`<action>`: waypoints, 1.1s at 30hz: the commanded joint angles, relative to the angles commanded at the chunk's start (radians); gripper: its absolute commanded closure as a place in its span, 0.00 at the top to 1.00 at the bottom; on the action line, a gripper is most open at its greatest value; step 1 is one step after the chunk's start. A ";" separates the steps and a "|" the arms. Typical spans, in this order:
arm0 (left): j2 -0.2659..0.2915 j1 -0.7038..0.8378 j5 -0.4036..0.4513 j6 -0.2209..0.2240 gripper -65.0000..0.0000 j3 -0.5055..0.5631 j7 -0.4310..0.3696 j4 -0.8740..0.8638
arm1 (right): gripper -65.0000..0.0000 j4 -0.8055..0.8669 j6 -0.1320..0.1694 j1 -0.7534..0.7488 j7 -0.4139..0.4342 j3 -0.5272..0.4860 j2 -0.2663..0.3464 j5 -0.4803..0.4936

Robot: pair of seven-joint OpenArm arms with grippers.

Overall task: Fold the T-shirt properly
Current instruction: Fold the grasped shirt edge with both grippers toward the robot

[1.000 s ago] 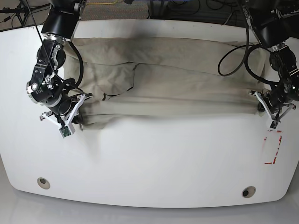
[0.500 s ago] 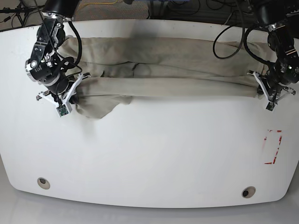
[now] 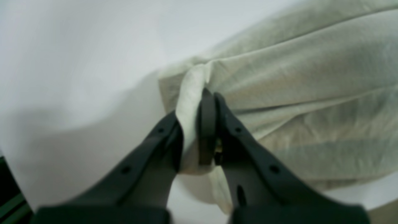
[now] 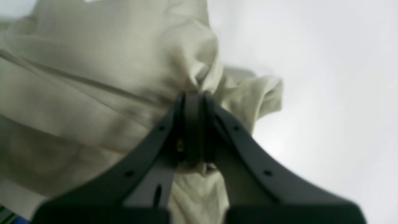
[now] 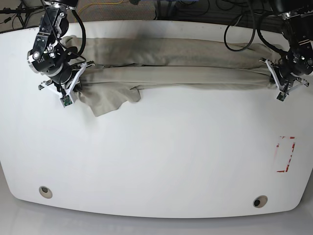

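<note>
Both wrist views are soft and out of focus, so weave and stitching cannot be read, and each shows only a small part of the garment. The T-shirt [image 5: 176, 63], a plain beige-grey cotton piece, lies as a long wrinkled band across the far part of the white desk [image 5: 161, 156], stretched between the two arms. Its far edge runs close to the desk's rear rim. A loose flap hangs toward the viewer from the band's end at the right end effector, lying flat on the desk in a rough pointed shape.

The right end effector [image 5: 73, 85], at the base view's left, is closed on a bunched corner of the cloth; in its wrist view the dark fingers [image 4: 161, 137] meet with fabric gathered and puckered above the tips. The left end effector [image 5: 279, 83], at the base view's right, is likewise clamped on the opposite end; its wrist view shows a pale folded hem [image 3: 189, 102] pinched between the dark fingers [image 3: 245, 146], with smooth diagonal creases running away from the grip.

Beyond the T-shirt, black cables [image 5: 239, 29] loop behind the desk near the left arm. On the desk's near side, well apart from the T-shirt, sit a red-outlined marking [image 5: 286, 154] and two round holes [image 5: 45, 191], one at each front corner.
</note>
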 joint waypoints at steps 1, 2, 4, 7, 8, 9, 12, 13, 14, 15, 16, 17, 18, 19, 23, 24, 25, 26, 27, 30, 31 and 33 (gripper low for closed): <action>0.000 0.003 0.000 0.000 0.00 0.000 0.000 -0.002 | 0.00 0.000 0.000 -0.003 0.000 0.000 -0.005 0.000; 0.000 0.008 0.000 0.000 0.01 0.000 0.000 -0.002 | 0.00 0.000 0.000 -0.008 0.000 0.000 -0.015 0.000; 0.000 0.014 0.002 0.000 0.01 0.000 0.000 -0.003 | 0.00 0.000 0.000 -0.009 0.000 0.002 -0.026 -0.006; 0.000 0.026 0.002 0.000 0.01 0.000 0.000 -0.003 | 0.00 0.000 -0.003 -0.032 0.000 0.002 -0.035 -0.011; 0.000 0.026 0.003 0.000 0.01 0.000 0.000 -0.005 | 0.02 0.000 -0.005 -0.037 0.000 0.002 -0.038 -0.011; 0.000 0.026 0.003 0.000 0.01 0.000 0.000 -0.006 | 0.04 0.000 -0.006 -0.040 0.000 0.002 -0.038 -0.011; -0.002 0.028 0.003 0.000 0.08 0.000 0.000 -0.006 | 0.22 0.000 -0.008 -0.046 0.000 0.002 -0.040 -0.011; -0.002 0.029 0.003 0.000 0.12 0.000 0.002 -0.006 | 0.28 0.000 -0.008 -0.048 0.000 0.002 -0.040 -0.011; -0.006 0.035 0.003 0.000 0.17 0.002 0.002 -0.006 | 0.37 0.000 -0.008 -0.049 0.000 0.002 -0.041 -0.011; -0.018 0.040 0.003 0.000 0.26 0.005 0.002 -0.006 | 0.48 0.000 -0.008 -0.049 0.002 0.002 -0.048 -0.009; -0.021 0.041 0.003 0.000 0.28 0.005 0.002 -0.006 | 0.51 0.000 -0.008 -0.049 0.003 0.002 -0.052 -0.009; -0.025 0.041 0.003 0.000 0.38 0.005 0.002 -0.006 | 0.61 0.000 -0.008 -0.049 0.003 0.003 -0.061 -0.011; -0.025 0.041 0.003 0.000 0.44 0.005 0.002 -0.006 | 0.66 0.005 -0.008 -0.049 0.006 0.009 -0.068 -0.009; -0.025 0.041 0.003 0.000 0.48 0.005 0.002 -0.006 | 0.68 0.011 -0.008 -0.049 0.006 0.017 -0.069 -0.006; -0.026 0.041 0.002 0.000 0.57 0.005 0.012 0.006 | 0.66 0.049 0.000 -0.041 0.006 0.074 -0.103 0.000; -0.028 0.040 0.002 0.000 0.57 0.002 0.025 0.015 | 0.65 0.052 0.000 -0.040 0.006 0.081 -0.114 0.000; -0.028 0.037 0.000 0.000 0.57 -0.002 0.055 0.037 | 0.64 0.055 0.002 -0.034 0.008 0.098 -0.124 0.000; -0.028 0.035 -0.002 0.000 0.57 -0.011 0.075 0.051 | 0.63 0.055 0.003 -0.025 0.008 0.107 -0.129 0.002; -0.028 0.034 -0.003 0.000 0.57 -0.021 0.100 0.074 | 0.63 0.055 0.008 -0.011 0.008 0.121 -0.133 0.012; -0.023 0.005 -0.003 0.000 0.57 -0.049 0.153 0.152 | 0.60 0.054 0.046 0.005 0.006 0.146 -0.137 0.066; -0.021 -0.002 -0.003 0.000 0.57 -0.051 0.160 0.161 | 0.60 0.052 0.049 0.005 0.006 0.146 -0.137 0.078; -0.021 -0.020 -0.003 0.000 0.57 -0.051 0.181 0.187 | 0.55 0.052 0.049 0.008 0.005 0.146 -0.138 0.132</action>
